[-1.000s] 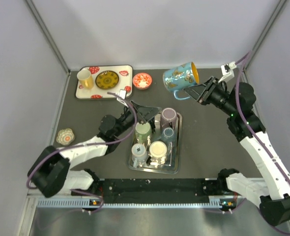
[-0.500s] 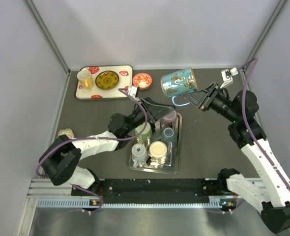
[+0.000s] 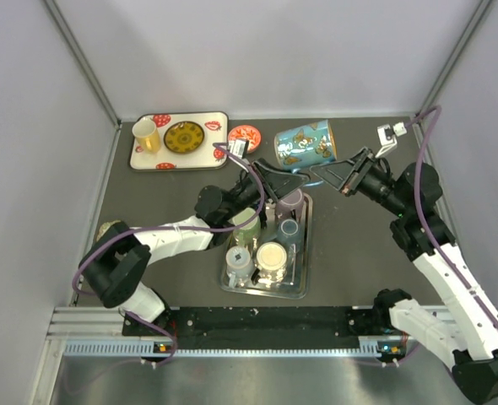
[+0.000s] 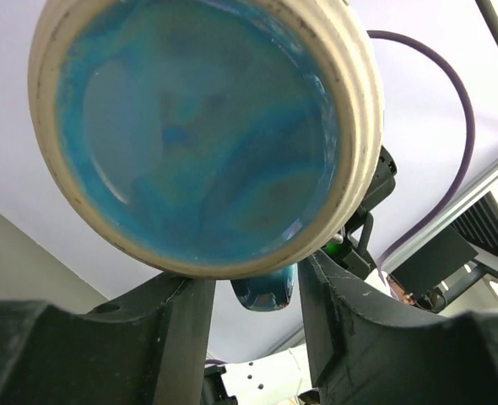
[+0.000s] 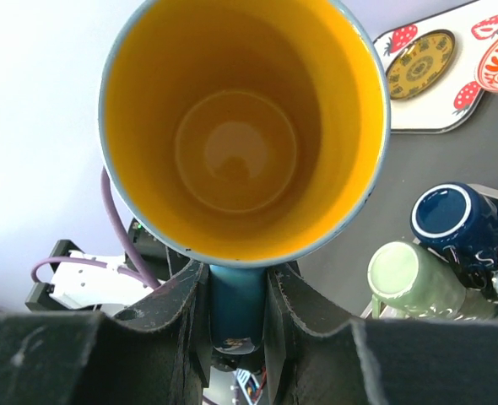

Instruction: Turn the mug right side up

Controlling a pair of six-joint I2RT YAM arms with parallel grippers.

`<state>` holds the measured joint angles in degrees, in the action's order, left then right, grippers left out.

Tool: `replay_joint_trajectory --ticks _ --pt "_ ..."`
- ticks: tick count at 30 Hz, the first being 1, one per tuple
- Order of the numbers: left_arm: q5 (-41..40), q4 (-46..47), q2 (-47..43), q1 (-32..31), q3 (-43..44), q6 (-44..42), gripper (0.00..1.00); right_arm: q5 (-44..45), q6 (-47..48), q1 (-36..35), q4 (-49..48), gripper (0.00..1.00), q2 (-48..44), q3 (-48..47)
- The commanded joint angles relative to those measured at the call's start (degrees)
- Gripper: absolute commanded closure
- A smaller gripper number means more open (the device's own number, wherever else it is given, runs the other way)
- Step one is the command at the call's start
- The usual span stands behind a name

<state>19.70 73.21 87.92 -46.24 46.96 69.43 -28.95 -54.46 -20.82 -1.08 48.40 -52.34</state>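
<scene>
The mug (image 3: 304, 143) is blue with a gold pattern and a yellow inside. It hangs on its side in the air above the back of the table, mouth toward the right arm. My right gripper (image 3: 323, 175) is shut on its blue handle (image 5: 236, 312), with the yellow mouth (image 5: 240, 126) facing the right wrist camera. My left gripper (image 3: 295, 180) reaches up from the left. The left wrist view shows the mug's blue glazed base (image 4: 202, 126). The handle tip (image 4: 266, 291) sits between that gripper's (image 4: 257, 295) fingers, with a gap still showing on the left side.
Below the mug a metal tray (image 3: 300, 287) holds several mugs, among them a green one (image 3: 246, 224) and a purple one (image 3: 289, 201). A strawberry-print tray (image 3: 219, 118) with a yellow cup (image 3: 146, 133) and dark plate (image 3: 184, 137) is back left, beside a red bowl (image 3: 244, 135).
The right gripper has carried the mug a little toward the front of the table. The left arm has stretched up and right to the mug, and its jaws have narrowed around the handle.
</scene>
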Motion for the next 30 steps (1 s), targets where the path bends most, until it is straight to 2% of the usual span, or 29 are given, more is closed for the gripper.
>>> replay_joint_trajectory --ticks 1,4,6,8,11,12,14,16,17,19,24,26,30 --pt "-0.7 14.2 -0.8 -0.2 3.3 -0.8 0.54 -1.9 0.8 -1.6 -7.5 1.00 -3.3 0.0" --pt "-1.8 15.1 -1.0 -0.2 3.4 0.1 0.53 -2.2 1.5 -1.8 -7.3 1.00 -4.2 1.3" --pt "-2.5 16.9 -0.8 -0.2 3.5 1.0 0.45 -2.5 1.5 -1.8 -7.4 1.00 -4.5 2.3" --pt "-3.0 18.9 -0.8 -0.2 3.5 2.3 0.42 -3.0 1.2 -1.9 -7.9 1.00 -5.0 2.9" --pt "-3.7 21.1 -0.5 -0.1 3.7 4.6 0.44 -3.5 1.4 -1.9 -7.8 1.00 -5.7 3.4" --pt "-3.8 22.2 -0.2 -0.1 3.8 4.9 0.46 -3.5 1.5 -1.9 -7.8 1.00 -5.9 3.5" --pt "-3.4 22.3 -0.4 -0.1 4.4 5.5 0.57 -3.8 1.7 -1.9 -7.7 1.00 -6.1 3.6" --pt "-3.4 22.2 -0.4 -0.1 4.6 5.5 0.73 -4.1 1.9 -1.9 -7.4 1.00 -6.3 3.8" --pt "-3.4 22.2 -0.5 -0.1 4.8 5.5 0.85 -4.2 2.2 -1.9 -7.3 1.00 -6.6 4.0" --pt "-3.6 21.7 -0.8 -0.1 4.7 5.6 0.98 -4.1 2.5 -2.0 -6.8 1.00 -6.9 4.5" --pt "-1.7 19.1 -2.4 0.1 4.6 6.0 1.00 -3.6 4.1 -2.0 -5.1 1.00 -8.2 5.0" --pt "1.2 13.4 -4.1 0.2 5.1 5.3 1.00 -3.6 5.6 -1.9 -3.1 1.00 -8.3 4.3" --pt "1.9 -0.7 -8.6 0.2 4.5 -1.0 1.00 -4.1 7.8 -2.0 -0.2 1.00 -8.3 2.0"
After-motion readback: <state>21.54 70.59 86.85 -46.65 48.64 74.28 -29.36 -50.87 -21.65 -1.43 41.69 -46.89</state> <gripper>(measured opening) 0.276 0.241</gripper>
